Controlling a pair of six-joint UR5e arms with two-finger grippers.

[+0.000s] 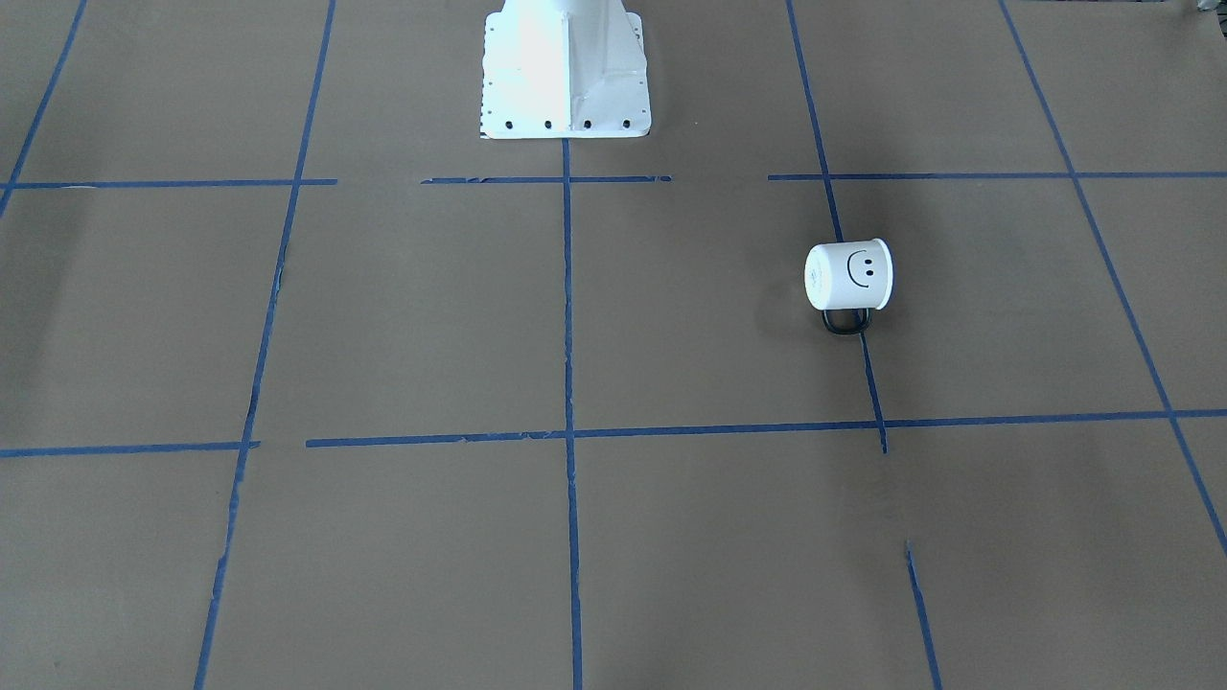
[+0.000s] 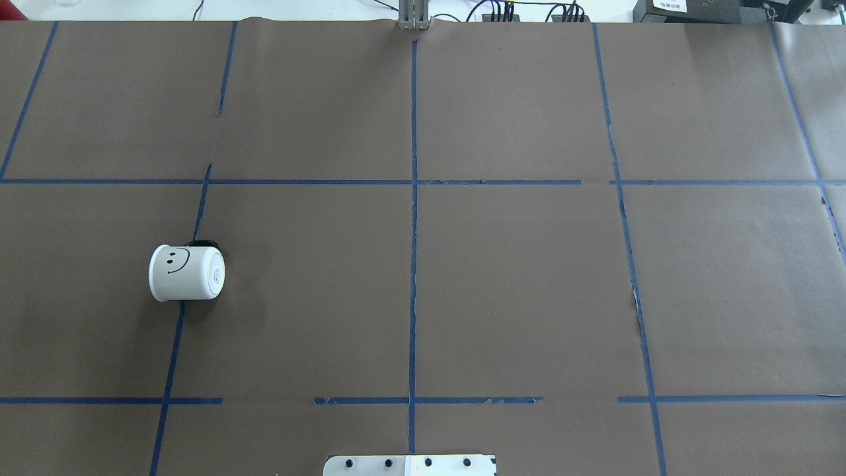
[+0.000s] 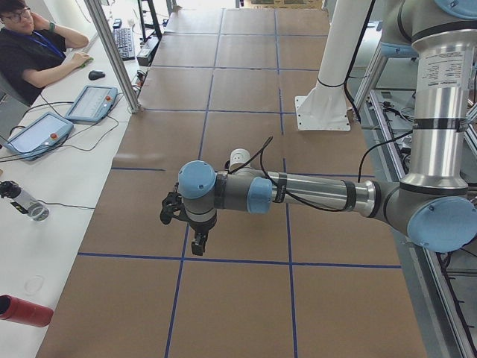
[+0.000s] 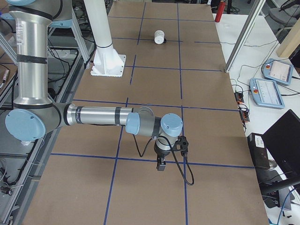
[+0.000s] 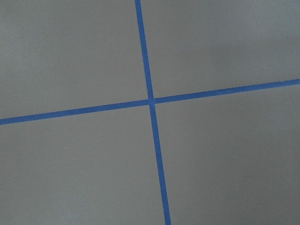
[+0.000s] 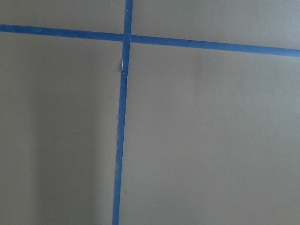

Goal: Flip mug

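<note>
On the brown table (image 2: pixel 515 297), mug (image 2: pixel 186 272) lying crosswise, base toward centre.

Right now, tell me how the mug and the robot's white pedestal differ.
The mug lies on its side; the pedestal stands upright. The mug is small; the pedestal is far larger. The mug carries a black smiley face; the pedestal is plain, with bolt holes along its base plate. Both are white and rest on the brown table.
</note>
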